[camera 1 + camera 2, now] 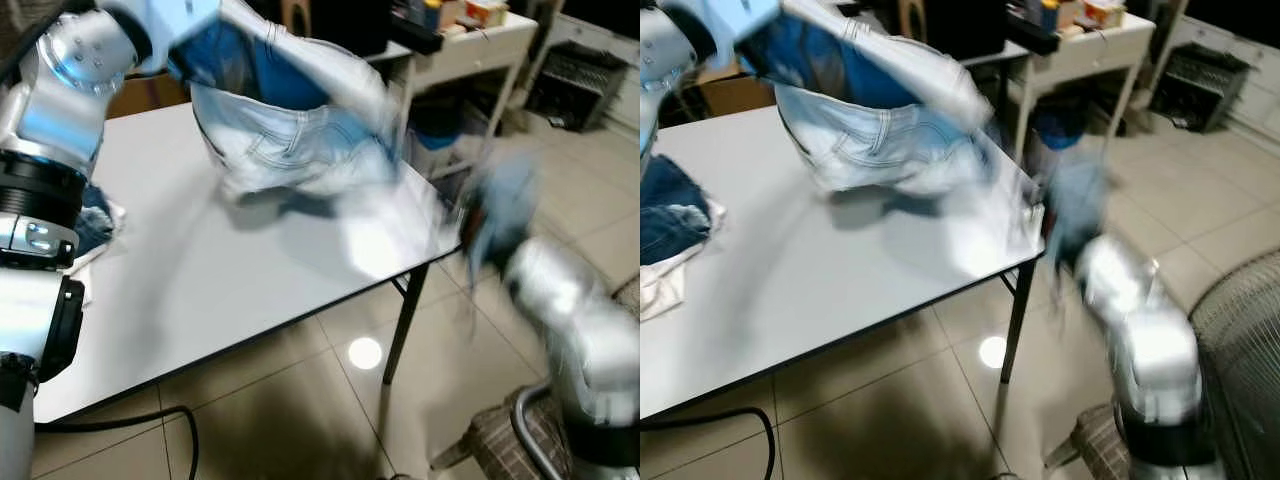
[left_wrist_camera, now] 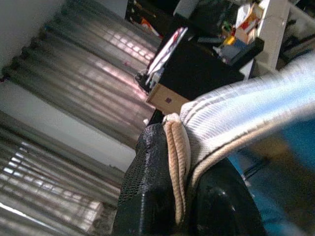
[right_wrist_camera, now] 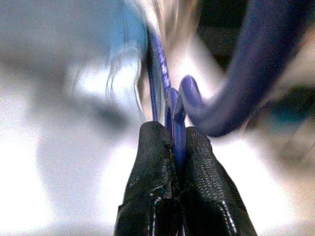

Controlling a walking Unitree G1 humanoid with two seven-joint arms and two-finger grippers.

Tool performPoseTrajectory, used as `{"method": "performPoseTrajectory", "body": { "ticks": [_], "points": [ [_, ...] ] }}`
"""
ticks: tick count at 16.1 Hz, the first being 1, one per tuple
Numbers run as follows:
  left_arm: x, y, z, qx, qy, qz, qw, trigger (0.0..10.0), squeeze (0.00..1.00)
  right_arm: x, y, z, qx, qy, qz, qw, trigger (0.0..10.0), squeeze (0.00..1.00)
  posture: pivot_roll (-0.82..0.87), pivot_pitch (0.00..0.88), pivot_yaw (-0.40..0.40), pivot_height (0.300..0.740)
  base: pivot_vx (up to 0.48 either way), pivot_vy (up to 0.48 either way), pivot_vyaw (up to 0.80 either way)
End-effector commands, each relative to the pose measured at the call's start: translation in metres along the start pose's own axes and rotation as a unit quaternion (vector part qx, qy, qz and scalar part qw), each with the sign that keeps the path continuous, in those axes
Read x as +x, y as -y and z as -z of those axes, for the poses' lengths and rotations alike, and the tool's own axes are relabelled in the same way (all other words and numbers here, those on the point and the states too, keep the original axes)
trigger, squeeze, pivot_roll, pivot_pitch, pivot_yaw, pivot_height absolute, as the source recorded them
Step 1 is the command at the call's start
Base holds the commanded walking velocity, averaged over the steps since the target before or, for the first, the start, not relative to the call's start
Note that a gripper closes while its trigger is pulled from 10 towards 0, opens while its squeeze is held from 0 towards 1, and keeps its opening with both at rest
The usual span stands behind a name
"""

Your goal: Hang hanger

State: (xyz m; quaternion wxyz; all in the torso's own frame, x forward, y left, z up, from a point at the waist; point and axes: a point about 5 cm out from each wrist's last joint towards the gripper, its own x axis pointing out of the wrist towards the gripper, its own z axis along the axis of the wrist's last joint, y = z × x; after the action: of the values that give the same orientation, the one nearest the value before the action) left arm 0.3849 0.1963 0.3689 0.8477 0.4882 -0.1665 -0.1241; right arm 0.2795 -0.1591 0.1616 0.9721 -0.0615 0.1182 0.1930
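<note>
A pale blue denim garment [image 1: 290, 130] hangs bunched over the far side of the white table [image 1: 220, 290], held up from the top left. In the left wrist view my left gripper [image 2: 179, 147] is shut on the garment's thick cream waistband [image 2: 236, 113]. My right gripper [image 3: 177, 132] is shut on a blue plastic hanger [image 3: 231, 73], whose hook curves away past the fingers. In the eye views the right arm is heavily blurred off the table's right corner, with the gripper's pale blue housing showing as a blue smear there.
Folded dark denim and white cloth [image 1: 665, 225] lie at the table's left edge. A white shelf cart [image 1: 470, 50] with clutter stands behind the table, and a black crate [image 1: 580, 80] sits on the tiled floor. A fan cage [image 1: 1240, 350] is at the lower right; a black cable [image 1: 120, 425] runs under the table.
</note>
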Motion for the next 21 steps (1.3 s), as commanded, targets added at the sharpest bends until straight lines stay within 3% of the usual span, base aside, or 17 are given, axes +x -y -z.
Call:
{"method": "performPoseTrajectory", "body": {
  "ticks": [1,2,3,4,5,7,9,11,12,16,17,18,19,21],
  "points": [
    [-0.001,-0.002,-0.001,-0.01,0.008,-0.007,1.0,0.0,0.0,-0.001,0.002,0.013,0.002,-0.045,0.001,0.999,10.0,0.0,-0.2,0.0,0.048,0.74,0.0,0.0,0.0],
    [0.003,0.012,-0.001,-0.028,0.019,0.004,0.999,0.5,0.0,-0.01,-0.007,0.027,0.023,-0.074,-0.03,0.996,10.0,0.0,-0.2,0.0,0.048,0.74,0.0,0.0,0.0],
    [0.006,0.024,0.001,-0.03,0.018,0.027,0.999,0.2,0.0,-0.012,-0.009,0.032,0.022,-0.087,-0.043,0.995,10.0,0.0,-0.2,0.0,0.045,0.74,0.0,0.0,0.0],
    [0.008,0.044,0.0,-0.015,0.023,0.081,0.996,1.2,0.0,-0.012,-0.009,0.035,0.013,-0.094,-0.042,0.995,10.0,0.0,-0.2,0.0,0.049,0.74,0.0,0.0,0.0],
    [0.009,0.056,0.001,-0.016,0.024,0.106,0.994,2.5,0.0,-0.009,-0.005,0.029,0.0,-0.08,-0.028,0.996,10.0,0.0,-0.2,0.0,0.05,0.74,0.0,0.0,0.0],
    [0.009,0.071,0.004,-0.023,0.018,0.141,0.99,3.0,0.0,-0.005,-0.004,0.01,0.004,-0.032,-0.04,0.999,10.0,0.0,-0.2,0.0,0.053,0.74,0.0,0.0,0.0],
    [0.007,0.088,0.008,-0.031,0.012,0.172,0.985,2.6,0.0,-0.007,-0.01,0.005,-0.019,-0.019,-0.075,0.997,10.0,0.0,-0.2,0.0,0.059,0.74,0.0,0.0,0.0],
    [-0.004,0.115,0.012,-0.055,0.015,0.229,0.972,0.3,0.0,-0.004,-0.014,-0.002,-0.011,0.012,-0.087,0.996,10.0,0.0,-0.2,0.0,0.049,0.74,0.0,0.0,0.0],
    [-0.008,0.116,0.012,-0.05,0.018,0.232,0.971,0.0,0.0,-0.001,-0.015,-0.004,0.015,0.022,-0.093,0.995,10.0,0.0,-0.19,0.0,0.039,0.74,0.0,0.0,0.0],
    [-0.015,0.087,0.018,-0.041,0.023,0.183,0.982,0.0,0.0,0.009,-0.004,0.024,0.039,-0.043,-0.074,0.996,10.0,0.0,-0.18,0.0,0.023,0.74,0.0,0.0,0.0],
    [-0.018,0.074,0.021,-0.017,0.028,0.168,0.985,0.0,0.0,0.02,0.014,0.019,0.031,-0.033,-0.035,0.998,10.0,0.0,-0.17,0.0,0.018,0.74,0.0,0.0,0.0],
    [-0.02,0.065,0.022,-0.005,0.029,0.156,0.987,0.0,0.0,0.026,0.022,0.012,0.025,-0.017,-0.015,0.999,10.0,0.0,-0.17,0.0,0.018,0.74,0.0,0.0,0.0],
    [-0.021,0.043,0.022,0.02,0.034,0.126,0.991,0.0,0.0,0.035,0.036,-0.013,0.025,0.035,0.011,0.999,10.0,0.0,-0.17,0.0,0.013,0.74,0.0,0.0,0.0],
    [-0.024,0.011,0.016,0.045,0.048,0.083,0.994,0.0,0.0,0.04,0.043,-0.053,0.046,0.126,0.017,0.991,10.0,0.0,-0.17,0.0,0.009,0.74,0.0,0.0,0.0]
  ]
}}
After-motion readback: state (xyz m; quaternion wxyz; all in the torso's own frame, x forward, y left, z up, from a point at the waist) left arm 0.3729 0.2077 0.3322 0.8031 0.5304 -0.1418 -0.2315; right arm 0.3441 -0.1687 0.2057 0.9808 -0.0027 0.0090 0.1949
